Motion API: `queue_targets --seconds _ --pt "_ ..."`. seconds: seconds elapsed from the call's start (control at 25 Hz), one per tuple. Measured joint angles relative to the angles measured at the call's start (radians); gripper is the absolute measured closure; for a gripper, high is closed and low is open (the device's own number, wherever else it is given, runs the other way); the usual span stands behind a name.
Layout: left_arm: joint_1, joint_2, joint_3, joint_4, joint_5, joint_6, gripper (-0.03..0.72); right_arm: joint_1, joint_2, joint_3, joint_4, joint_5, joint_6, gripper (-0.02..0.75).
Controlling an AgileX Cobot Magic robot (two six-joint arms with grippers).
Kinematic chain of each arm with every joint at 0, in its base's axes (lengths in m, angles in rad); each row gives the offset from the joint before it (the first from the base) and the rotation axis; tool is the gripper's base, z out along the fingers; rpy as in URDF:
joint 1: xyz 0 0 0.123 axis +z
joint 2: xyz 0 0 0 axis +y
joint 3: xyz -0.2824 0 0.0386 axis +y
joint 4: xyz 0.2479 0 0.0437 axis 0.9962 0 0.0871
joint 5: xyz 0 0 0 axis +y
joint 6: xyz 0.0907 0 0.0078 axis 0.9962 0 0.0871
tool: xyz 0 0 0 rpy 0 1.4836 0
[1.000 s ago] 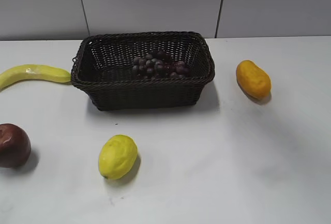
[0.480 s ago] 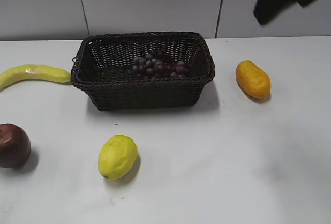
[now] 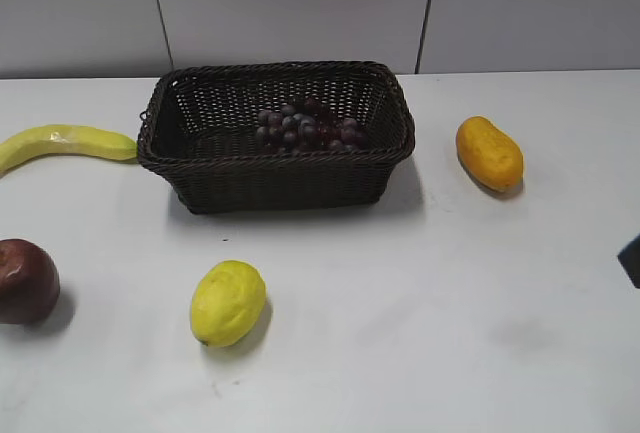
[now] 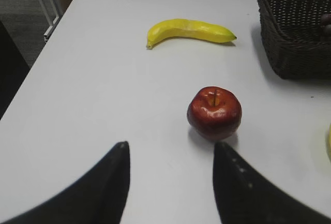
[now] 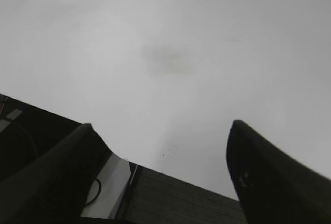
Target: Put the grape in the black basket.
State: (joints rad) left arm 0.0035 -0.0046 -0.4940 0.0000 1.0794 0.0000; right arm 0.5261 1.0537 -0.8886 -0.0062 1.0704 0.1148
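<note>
The grape (image 3: 305,126), a dark red-purple bunch, lies inside the black basket (image 3: 280,178) at the back middle of the table. The basket's corner also shows in the left wrist view (image 4: 295,38). My left gripper (image 4: 170,149) is open and empty, high over the table just short of a red apple (image 4: 214,112). My right gripper (image 5: 160,128) is open and empty, over bare table near its edge. In the exterior view only a dark sliver of the right arm (image 3: 632,258) shows at the right border.
A yellow banana (image 3: 65,143) lies left of the basket, also in the left wrist view (image 4: 189,30). The dark red apple (image 3: 25,280) sits at front left, a lemon (image 3: 228,302) in front of the basket, an orange mango-like fruit (image 3: 489,152) to its right.
The right arm, seen high at the back right earlier, has swung down and away to the right border. The grape lies still in the basket.
</note>
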Motion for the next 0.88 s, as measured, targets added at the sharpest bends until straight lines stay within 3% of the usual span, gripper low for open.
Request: queue_targets --seconds 0.16,0.36,0.48,0.88 --pt "0.000 0.000 0.000 0.000 0.000 0.000 0.199 -0.083 -0.161 0.097 0.006 -0.021 0.028 0.146" --pt "0.000 0.000 0.000 0.000 0.000 0.000 0.199 -0.293 -0.379 0.140 -0.007 -0.025 0.032 0.148" --pt "0.000 0.000 0.000 0.000 0.000 0.000 0.199 -0.368 -0.520 0.142 -0.030 -0.025 0.032 0.148" --pt "0.000 0.000 0.000 0.000 0.000 0.000 0.199 -0.395 -0.844 0.236 -0.076 0.014 0.025 0.153"
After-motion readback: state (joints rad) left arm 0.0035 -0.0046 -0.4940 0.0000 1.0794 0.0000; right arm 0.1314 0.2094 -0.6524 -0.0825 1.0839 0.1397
